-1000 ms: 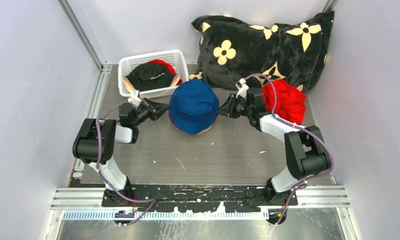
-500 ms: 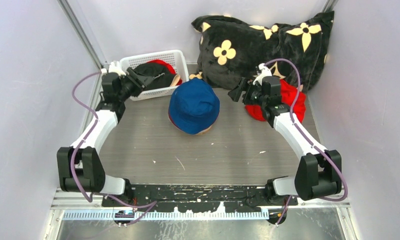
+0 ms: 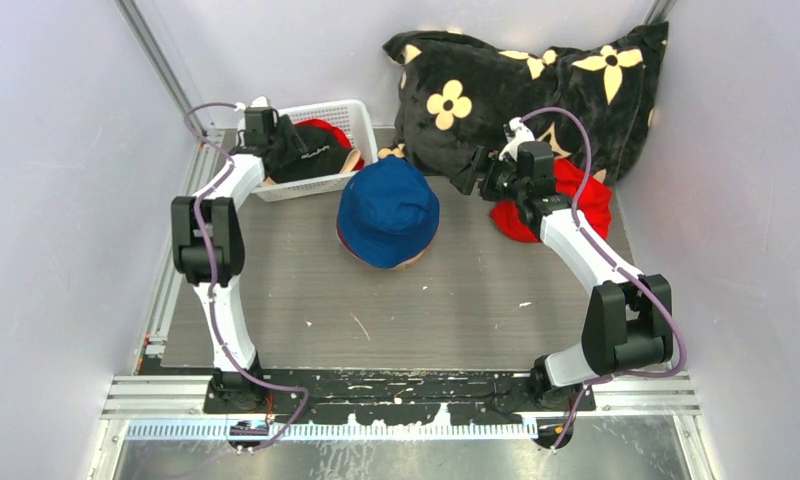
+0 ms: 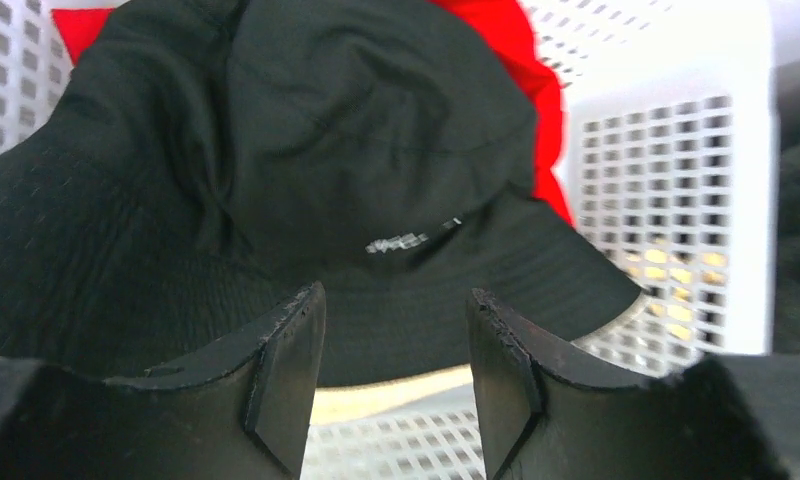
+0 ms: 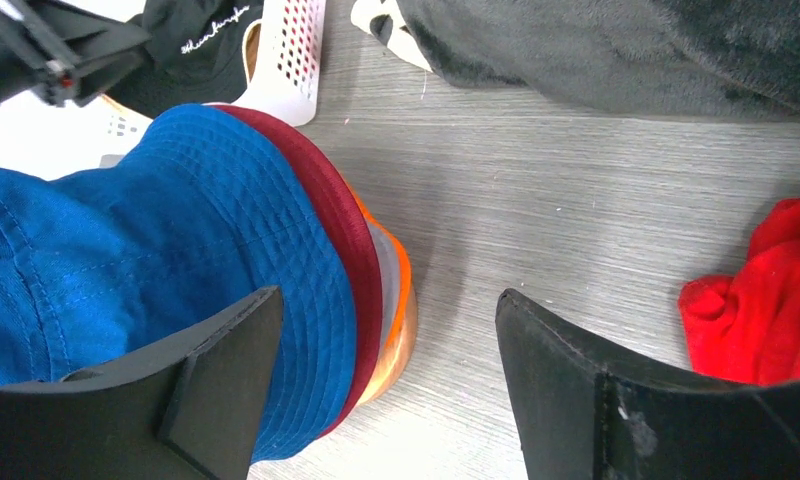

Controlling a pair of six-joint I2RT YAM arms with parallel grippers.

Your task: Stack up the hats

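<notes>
Left wrist: left hand (image 4: 394, 295) spread, empty, above the black hat (image 4: 306, 130) — best pinch its brim clear of the basket (image 4: 666, 200).

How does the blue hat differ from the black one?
The blue hat sits domed atop the stack mid-table; the black hat lies slumped in the white basket. The black hat carries small white lettering; the blue hat shows none. Both are brimmed bucket hats.

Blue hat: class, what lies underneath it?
Under the blue hat, the brim edges of a dark red hat, a grey hat and an orange hat peek out. Their crowns, and whatever supports the stack, are covered.
</notes>
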